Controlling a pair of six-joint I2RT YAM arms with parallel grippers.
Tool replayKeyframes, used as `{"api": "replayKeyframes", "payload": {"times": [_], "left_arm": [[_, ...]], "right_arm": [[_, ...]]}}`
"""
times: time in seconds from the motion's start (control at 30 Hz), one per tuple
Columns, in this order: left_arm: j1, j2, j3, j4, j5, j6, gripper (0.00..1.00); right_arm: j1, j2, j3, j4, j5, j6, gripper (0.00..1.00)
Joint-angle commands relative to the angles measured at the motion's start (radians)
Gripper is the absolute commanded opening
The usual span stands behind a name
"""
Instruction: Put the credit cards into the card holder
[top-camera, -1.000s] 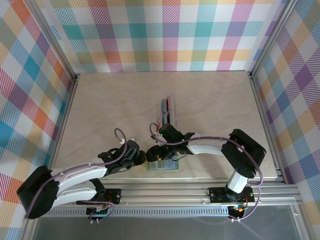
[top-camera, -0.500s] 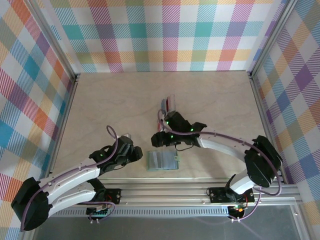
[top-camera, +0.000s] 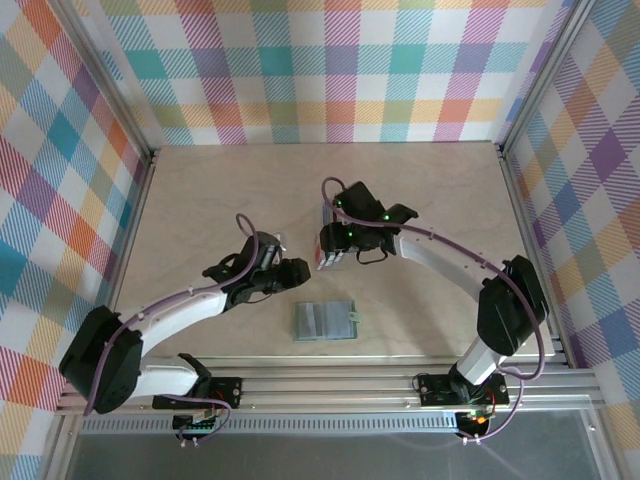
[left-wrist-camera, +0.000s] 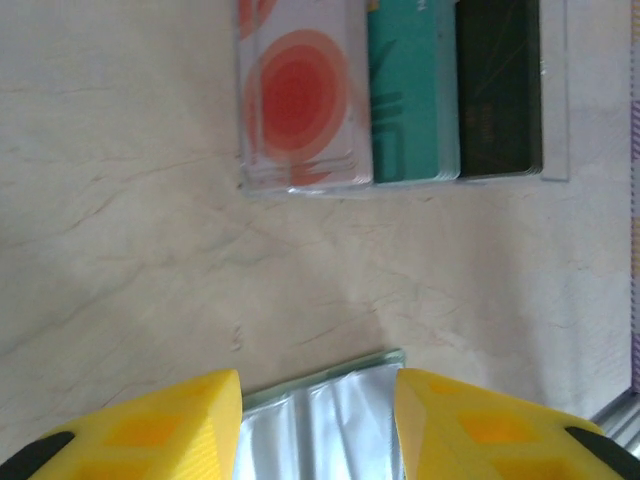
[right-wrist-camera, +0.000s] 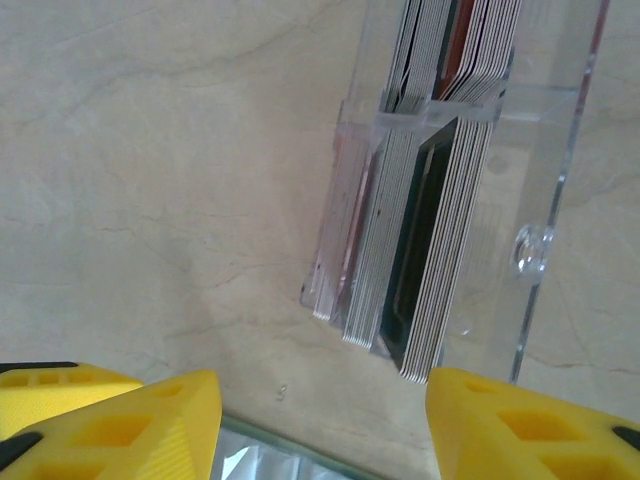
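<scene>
The card holder lies open on the table near the front edge, its grey-green rim and shiny clear sleeves facing up. The credit cards stand in a clear plastic tray: a red-circle card, a teal card and a dark card, seen edge-on as a stack in the right wrist view. My left gripper hovers open, left of and beyond the holder. My right gripper is open over the tray's near end. Neither holds anything.
The tray sits mid-table, just beyond the card holder. Checked walls close in the back and both sides. An aluminium rail runs along the front edge.
Both grippers have left the card holder. The right one rose and moved back to the tray. The left one drew back to the left, then swung toward the table's middle.
</scene>
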Motion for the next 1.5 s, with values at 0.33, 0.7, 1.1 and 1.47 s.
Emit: {"api": "replayKeyframes", "payload": {"times": [0.33,0.7,1.1,1.47], "left_arm": [[0.073,0.149,0.086,0.09,0.099,0.033,0.44],[0.114,0.224,0.101,0.121,0.136,0.032,0.43],[0.124,0.268,0.115,0.141,0.161,0.032,0.42],[0.128,0.274,0.122,0.139,0.163,0.033,0.42]], "right_arm": [[-0.028,0.156,0.143,-0.097,0.04,-0.063,0.56],[-0.034,0.187,0.145,-0.057,-0.054,-0.078,0.54],[-0.043,0.183,0.153,-0.054,-0.089,-0.089,0.54],[-0.043,0.175,0.178,-0.11,0.052,-0.103,0.56]]}}
